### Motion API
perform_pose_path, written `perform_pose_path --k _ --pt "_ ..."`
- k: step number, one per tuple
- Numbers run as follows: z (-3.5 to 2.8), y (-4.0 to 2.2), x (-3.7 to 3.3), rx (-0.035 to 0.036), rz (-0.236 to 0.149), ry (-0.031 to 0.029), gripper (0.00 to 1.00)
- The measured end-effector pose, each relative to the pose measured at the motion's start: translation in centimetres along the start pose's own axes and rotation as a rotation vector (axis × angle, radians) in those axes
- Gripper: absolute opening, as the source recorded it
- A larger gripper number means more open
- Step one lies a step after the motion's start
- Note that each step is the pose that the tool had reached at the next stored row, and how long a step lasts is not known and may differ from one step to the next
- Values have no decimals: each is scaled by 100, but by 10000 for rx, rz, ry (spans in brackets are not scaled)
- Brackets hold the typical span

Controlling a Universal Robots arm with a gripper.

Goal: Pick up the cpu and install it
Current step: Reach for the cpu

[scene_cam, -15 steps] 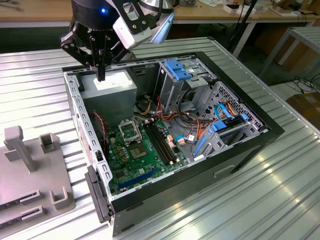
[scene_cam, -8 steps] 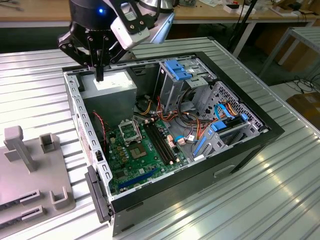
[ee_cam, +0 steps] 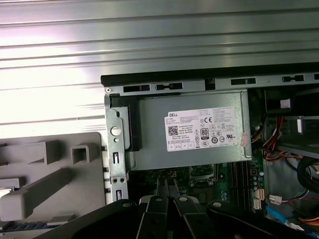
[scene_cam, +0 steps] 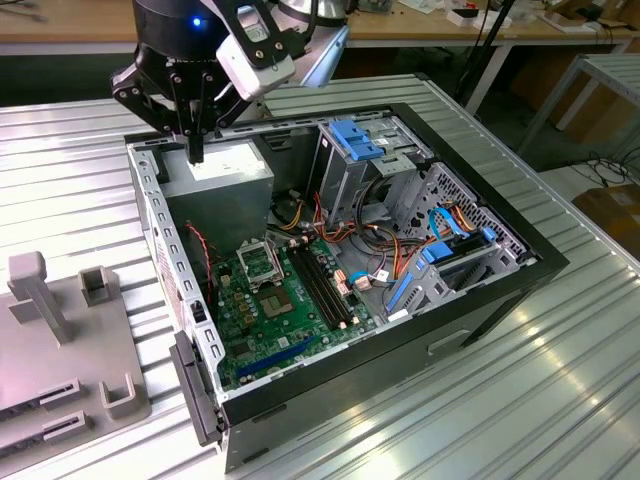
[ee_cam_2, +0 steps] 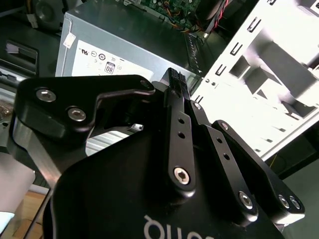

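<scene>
gripper [scene_cam: 196, 152]: fingers pinched together, nothing seen between them; poised over the power supply [scene_cam: 225, 180]
cpu: not surely made out; a pale flat piece [ee_cam: 9, 191] at the grey fixture's [scene_cam: 60, 350] edge may be it
relation: silvery-framed socket [scene_cam: 260, 263] lies lower than the gripper, on the green motherboard [scene_cam: 290, 315]; fixture sits outside the case, toward the exterior view's left
surface: ribbed metal table [scene_cam: 560, 380]
room: cables [scene_cam: 375, 240] crowd the board beside the socket

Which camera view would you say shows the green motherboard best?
The exterior view: the motherboard lies exposed inside the case. The first wrist view shows a strip beside the power supply; the second wrist view, a far sliver.
</scene>
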State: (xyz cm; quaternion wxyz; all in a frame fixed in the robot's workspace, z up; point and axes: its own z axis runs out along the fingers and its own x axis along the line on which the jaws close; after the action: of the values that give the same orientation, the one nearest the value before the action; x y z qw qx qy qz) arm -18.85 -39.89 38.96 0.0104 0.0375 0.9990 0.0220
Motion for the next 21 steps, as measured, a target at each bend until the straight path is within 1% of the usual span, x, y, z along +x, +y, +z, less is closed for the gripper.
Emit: perform_pose_path --k 21 --pt "9 -7 88 6 3 73 11"
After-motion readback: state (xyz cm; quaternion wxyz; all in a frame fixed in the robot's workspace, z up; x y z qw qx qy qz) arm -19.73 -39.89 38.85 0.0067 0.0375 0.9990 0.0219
